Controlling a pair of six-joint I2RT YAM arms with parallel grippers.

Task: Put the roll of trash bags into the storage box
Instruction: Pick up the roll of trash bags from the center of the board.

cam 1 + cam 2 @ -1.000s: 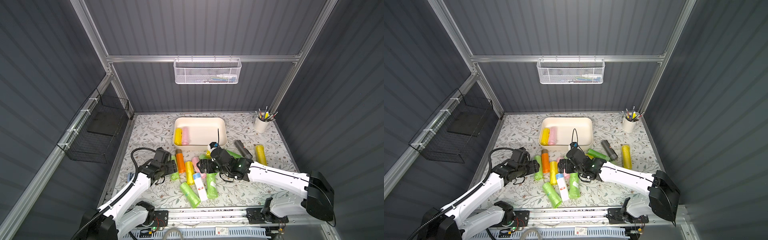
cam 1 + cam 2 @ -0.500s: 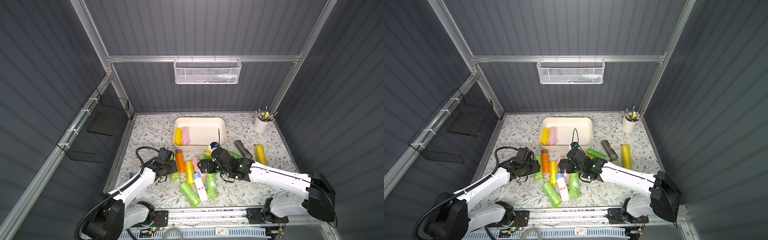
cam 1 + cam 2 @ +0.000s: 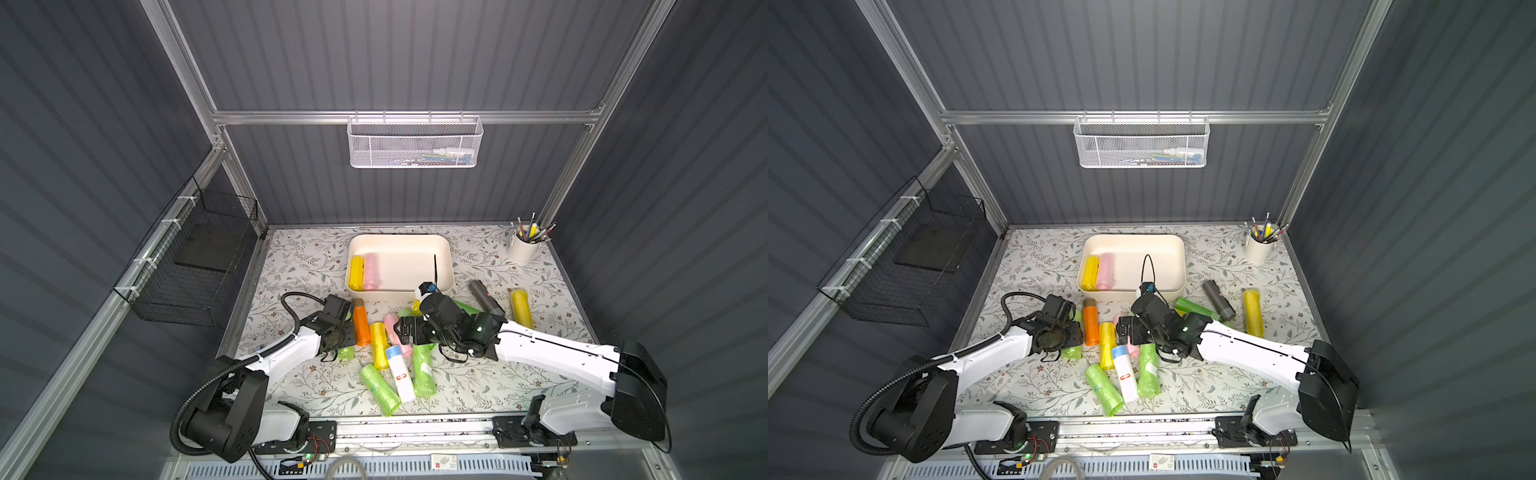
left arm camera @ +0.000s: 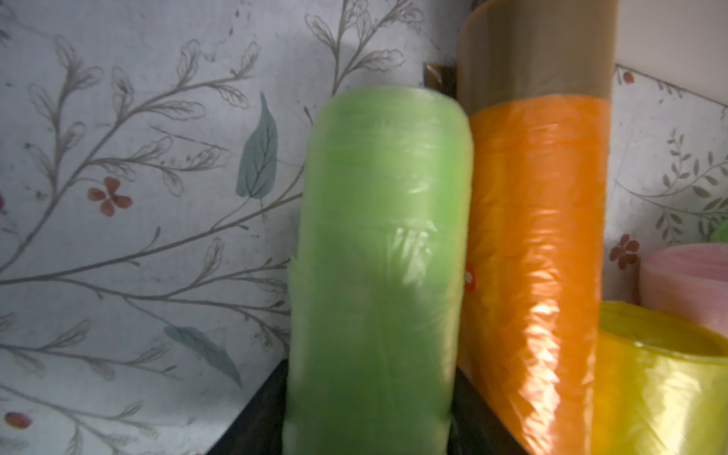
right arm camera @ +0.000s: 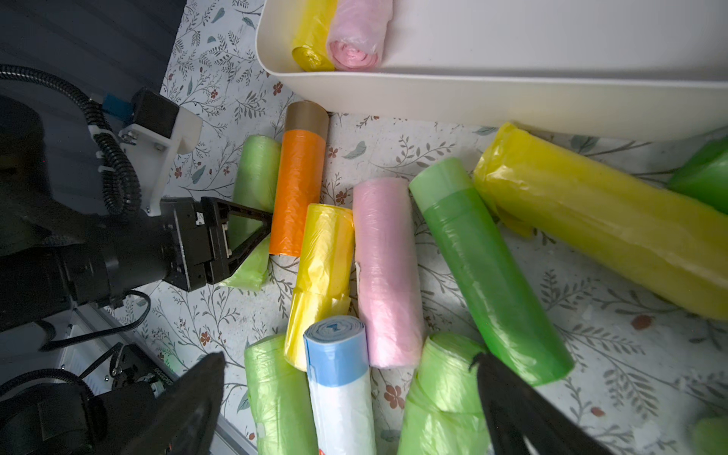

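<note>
Two rolls already lie inside the storage box [image 3: 415, 257], against its 9 o'clock wall: the boxed yellow roll [image 3: 356, 272] and the boxed pink roll [image 3: 370, 272]. The box sits toward 12 o'clock on the table [image 3: 299, 266]. Ten or more loose rolls lie on the table at 6 o'clock from the box, so I judge the task to be at an early stage.

Current step, as I judge it: pick-up of the light green roll [image 4: 378, 236]. This roll lies flat, touching the orange roll [image 4: 539, 236] on that roll's 9 o'clock side. The left gripper [image 5: 252, 236] straddles it, one jaw on each flank. I cannot tell whether the jaws press on the roll or stand just clear of it. The roll appears to rest on the table.

The right gripper [image 5: 348, 356] hangs over the middle of the pile with its jaws spread wide, gripping nothing.

Remaining for this roll: secure the grasp, lift, carry toward 12 o'clock, release inside the box.
</note>
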